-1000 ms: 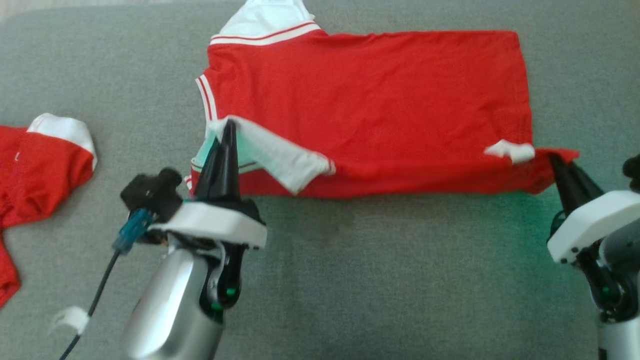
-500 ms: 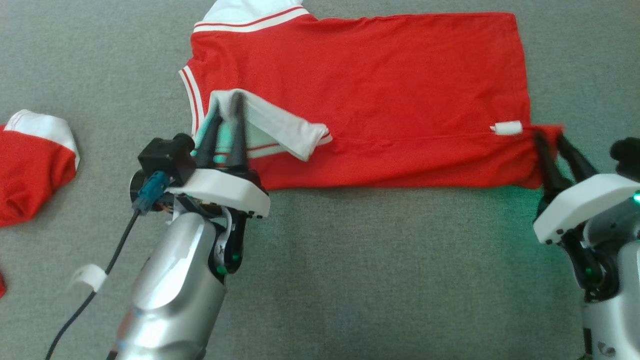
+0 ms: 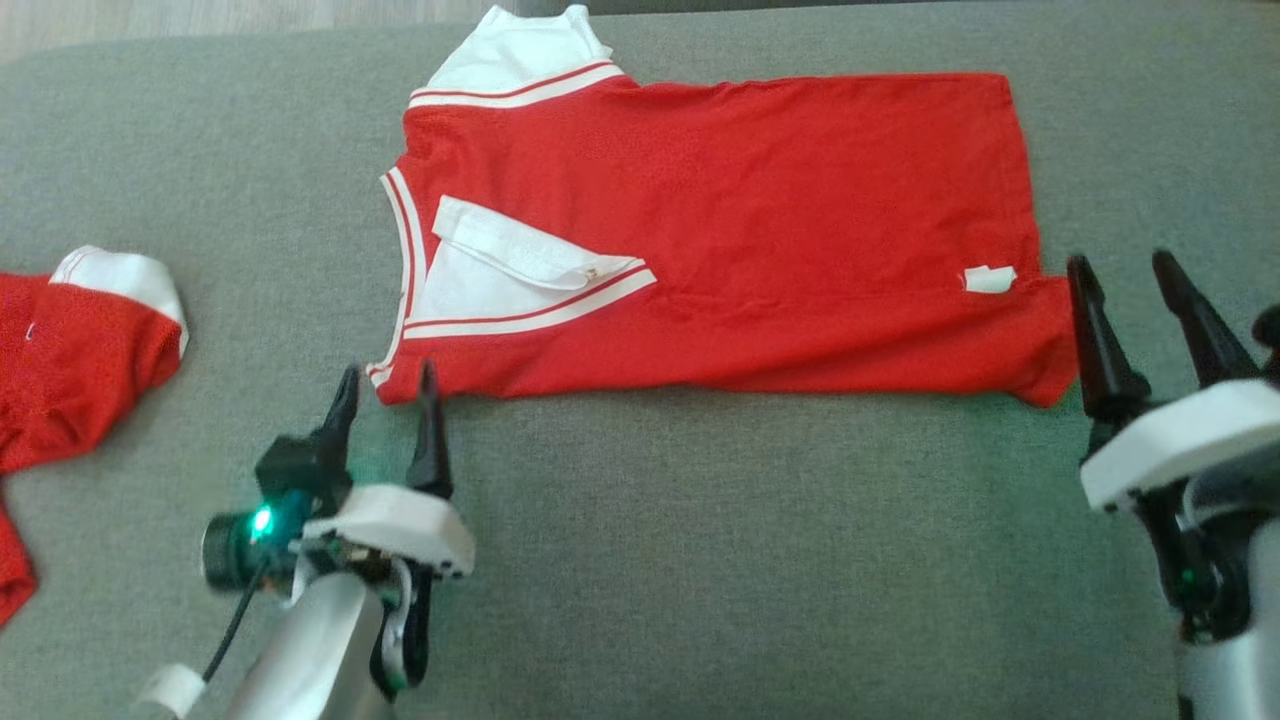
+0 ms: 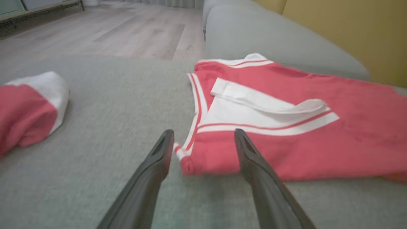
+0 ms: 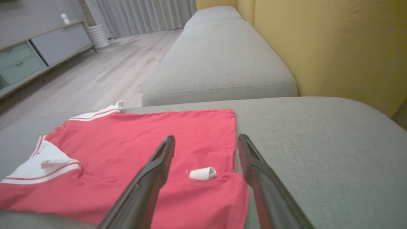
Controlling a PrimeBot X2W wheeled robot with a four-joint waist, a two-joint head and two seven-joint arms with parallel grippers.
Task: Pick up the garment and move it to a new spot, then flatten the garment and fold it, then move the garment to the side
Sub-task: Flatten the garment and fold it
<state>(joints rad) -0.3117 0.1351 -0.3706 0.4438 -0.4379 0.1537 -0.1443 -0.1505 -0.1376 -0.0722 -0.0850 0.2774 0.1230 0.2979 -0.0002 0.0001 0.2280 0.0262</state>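
The garment (image 3: 750,220) is a red shirt with white sleeves, lying flat and folded lengthwise on the grey sofa seat (image 3: 700,560). One white sleeve (image 3: 500,275) lies folded over its left part, and a small white label (image 3: 989,279) sits near its right end. My left gripper (image 3: 387,385) stands open just off the garment's near left corner, holding nothing. In the left wrist view the left gripper (image 4: 203,132) frames that corner of the garment (image 4: 302,143). My right gripper (image 3: 1120,262) is open beside the right end. The right wrist view shows the label between the right gripper's fingers.
A second red and white garment (image 3: 70,350) lies bunched at the seat's left edge. Another grey cushion (image 5: 219,60) runs on beyond the far side, against a yellow wall (image 5: 334,47). Wooden floor (image 4: 111,28) lies past the sofa.
Both grippers went from shut on the garment's near edge to open and the left one drew back toward me. The lifted white sleeve now lies flat. The head camera shifted slightly.
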